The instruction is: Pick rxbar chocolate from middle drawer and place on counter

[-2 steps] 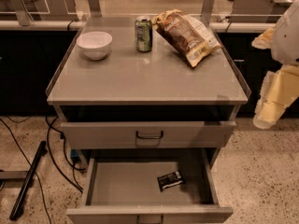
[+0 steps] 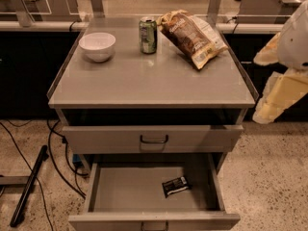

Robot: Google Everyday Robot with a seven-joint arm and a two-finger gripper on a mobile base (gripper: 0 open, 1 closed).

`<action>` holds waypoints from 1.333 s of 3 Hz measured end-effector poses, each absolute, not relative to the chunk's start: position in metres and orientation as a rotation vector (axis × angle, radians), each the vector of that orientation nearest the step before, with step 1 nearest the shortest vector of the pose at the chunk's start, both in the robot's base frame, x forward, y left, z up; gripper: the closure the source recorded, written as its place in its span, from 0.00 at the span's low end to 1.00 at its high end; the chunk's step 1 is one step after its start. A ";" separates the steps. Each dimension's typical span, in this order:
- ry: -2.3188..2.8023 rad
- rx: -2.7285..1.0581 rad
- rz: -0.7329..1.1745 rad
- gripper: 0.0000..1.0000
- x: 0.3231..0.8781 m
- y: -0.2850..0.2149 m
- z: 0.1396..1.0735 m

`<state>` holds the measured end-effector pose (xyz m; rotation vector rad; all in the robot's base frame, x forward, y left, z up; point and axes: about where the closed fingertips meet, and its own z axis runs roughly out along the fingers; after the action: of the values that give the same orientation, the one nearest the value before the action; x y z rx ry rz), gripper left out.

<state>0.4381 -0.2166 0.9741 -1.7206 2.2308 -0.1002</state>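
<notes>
The rxbar chocolate (image 2: 174, 186), a small black bar with white print, lies flat on the floor of the open middle drawer (image 2: 120, 196), right of centre and near the front. The counter (image 2: 154, 81) is the grey top of the cabinet above it. My gripper (image 2: 280, 94) shows as pale cream parts at the right edge of the view, beside the counter's right rim, well above and to the right of the bar. It holds nothing that I can see.
On the counter stand a white bowl (image 2: 97, 45) at back left, a green can (image 2: 147, 35) at back centre and a large brown-and-yellow chip bag (image 2: 191, 36) at back right. A drawer front with a bow handle (image 2: 154, 139) sits slightly pulled out above. Cables (image 2: 55, 153) lie on the floor at left.
</notes>
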 end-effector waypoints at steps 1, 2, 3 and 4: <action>2.227 -1.696 -0.108 0.50 0.437 -0.217 0.958; 2.221 -1.680 -0.064 0.79 0.430 -0.214 0.909; 2.235 -1.669 -0.018 1.00 0.425 -0.213 0.860; 2.252 -1.680 0.154 1.00 0.412 -0.207 0.792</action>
<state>0.4123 -0.2066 0.7918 -1.6798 2.2515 0.1541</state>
